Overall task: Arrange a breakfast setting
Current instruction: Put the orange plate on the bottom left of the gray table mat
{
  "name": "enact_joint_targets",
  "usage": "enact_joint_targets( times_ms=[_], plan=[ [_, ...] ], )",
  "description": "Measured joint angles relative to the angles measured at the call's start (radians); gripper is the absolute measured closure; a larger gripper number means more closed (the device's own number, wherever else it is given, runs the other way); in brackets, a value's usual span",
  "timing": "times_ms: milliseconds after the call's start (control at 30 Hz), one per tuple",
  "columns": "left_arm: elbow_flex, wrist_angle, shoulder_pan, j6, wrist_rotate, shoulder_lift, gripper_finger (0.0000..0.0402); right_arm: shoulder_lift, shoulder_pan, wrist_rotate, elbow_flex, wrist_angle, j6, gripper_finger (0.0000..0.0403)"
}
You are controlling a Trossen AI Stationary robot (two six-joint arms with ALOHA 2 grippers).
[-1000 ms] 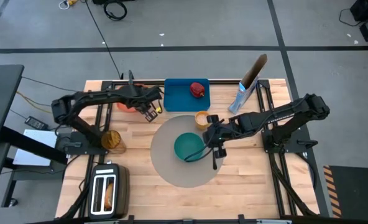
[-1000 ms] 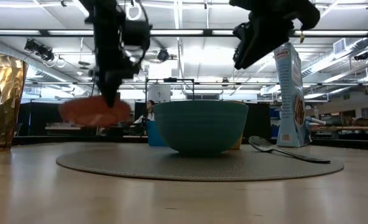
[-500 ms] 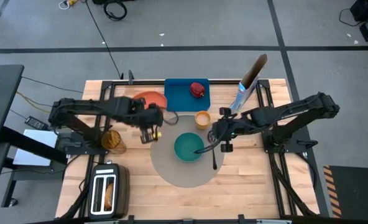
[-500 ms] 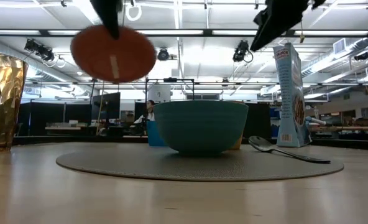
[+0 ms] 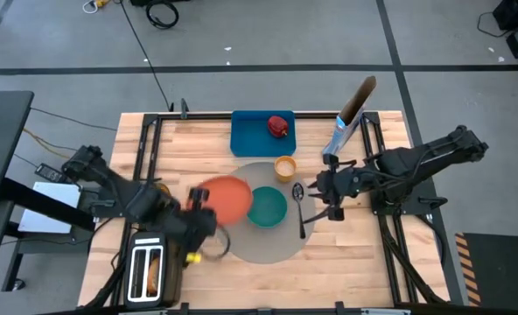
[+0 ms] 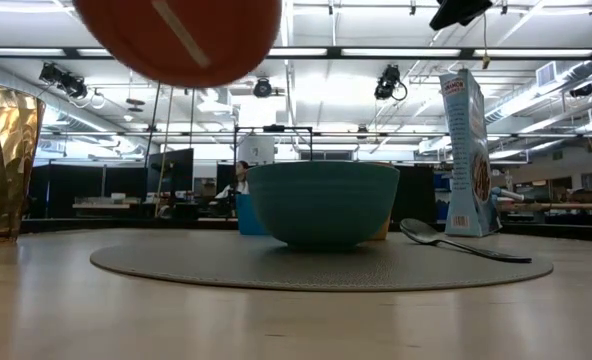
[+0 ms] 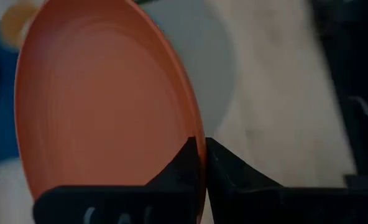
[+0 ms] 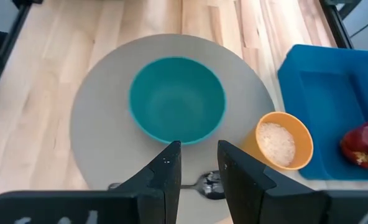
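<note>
Midway: teal bowl (image 5: 267, 206) and metal spoon (image 5: 299, 208) sit on the grey mat (image 5: 257, 247) at frame centre, while the left gripper (image 7: 202, 163), clamped on the orange plate (image 5: 227, 198), holds it aloft left of the bowl; the right gripper (image 8: 198, 168) hangs empty, fingers slightly apart; the red apple (image 5: 278, 126) waits at upper centre.

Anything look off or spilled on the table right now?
Nothing spilled. The orange plate is in the air, pinched by its rim in the left gripper beside the teal bowl. The spoon lies flat on the grey mat.

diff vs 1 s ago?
Left gripper, shut on the round orange plate, carried it from the table's far side, beside the blue tray, to above the grey mat. Right gripper, empty, drew back rightward. Teal bowl, metal spoon, orange-yellow cup unmoved.
</note>
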Motion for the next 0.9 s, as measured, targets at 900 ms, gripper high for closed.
enact_joint_targets(
  times_ms=[900],
  plan=[
    [0.0, 0.192, -0.163, 0.126, 0.049, 0.379, 0.0383, 0.006, 0.034, 0.012, 0.0, 0.001, 0.104, 0.029]
  ],
)
